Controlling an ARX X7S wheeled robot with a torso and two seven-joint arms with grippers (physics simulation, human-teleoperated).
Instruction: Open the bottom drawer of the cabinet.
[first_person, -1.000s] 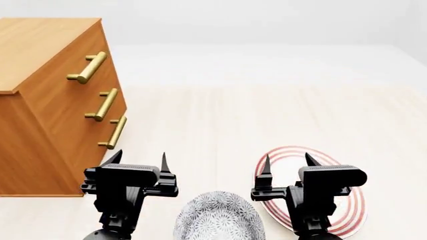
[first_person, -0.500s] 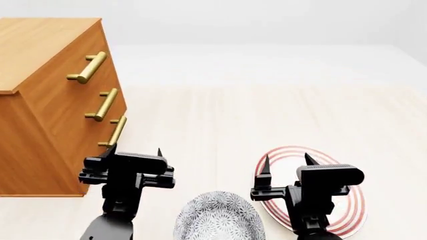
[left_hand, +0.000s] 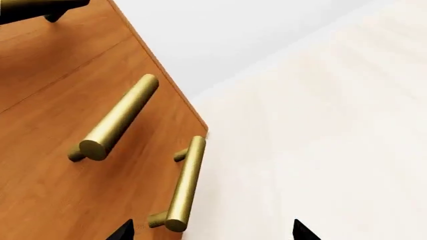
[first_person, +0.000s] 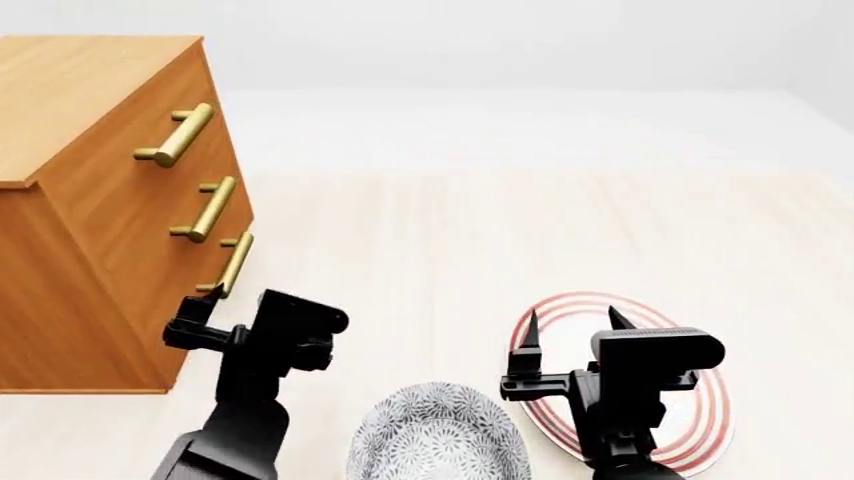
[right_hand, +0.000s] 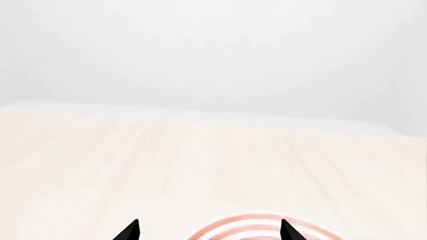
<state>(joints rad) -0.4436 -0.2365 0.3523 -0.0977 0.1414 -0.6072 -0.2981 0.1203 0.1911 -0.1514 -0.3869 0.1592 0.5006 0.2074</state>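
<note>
Bottom drawer (first_person: 200, 300) shut; left pincer (first_person: 214, 310), open, swung toward its handle (first_person: 234, 263) since before.

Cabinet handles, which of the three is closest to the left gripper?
The lowest handle, on the bottom drawer; the left gripper sits just below it.

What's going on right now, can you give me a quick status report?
Left gripper open, empty, beside bottom drawer handle, not gripping. Right gripper open, empty, over striped plate. Drawer shut. Nothing blocking.
</note>
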